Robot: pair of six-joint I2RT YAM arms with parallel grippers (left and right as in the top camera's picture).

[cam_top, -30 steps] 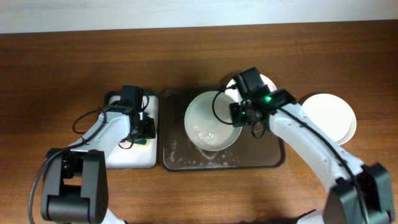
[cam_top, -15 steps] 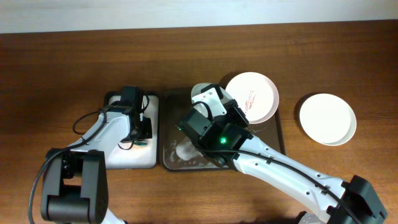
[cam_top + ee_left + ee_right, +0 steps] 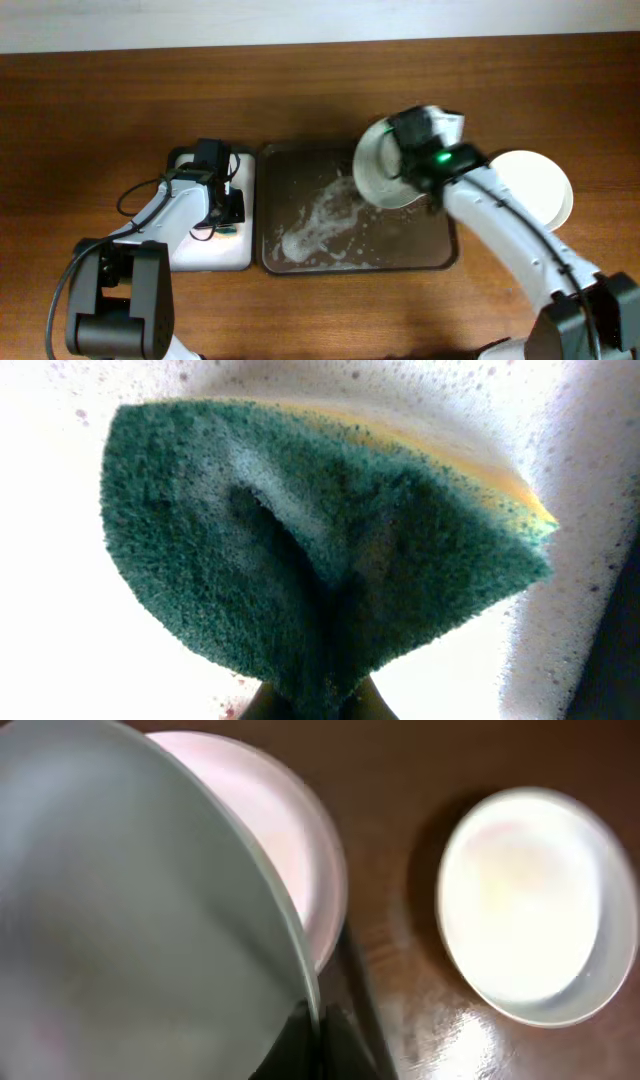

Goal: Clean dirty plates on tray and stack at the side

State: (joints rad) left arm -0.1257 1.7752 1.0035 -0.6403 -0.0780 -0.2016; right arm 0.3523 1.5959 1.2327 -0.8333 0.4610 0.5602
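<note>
**A:** Overhead first. Where's the plate?
**B:** My right gripper (image 3: pixel 408 172) pinches the held plate (image 3: pixel 378 172) by its rim, tilted above the tray's (image 3: pixel 420 245) right end. The white plate on the table (image 3: pixel 528 190) lies further right, so my right arm is the nearer one. My left gripper (image 3: pixel 225 208) hangs over the small white tray (image 3: pixel 195 250).
**A:** Left wrist?
**B:** Clamped on the sponge (image 3: pixel 300 550).
**A:** Right wrist?
**B:** A pinkish plate (image 3: pixel 305 840) shows behind the held one. I'd carry it rightward.
</note>
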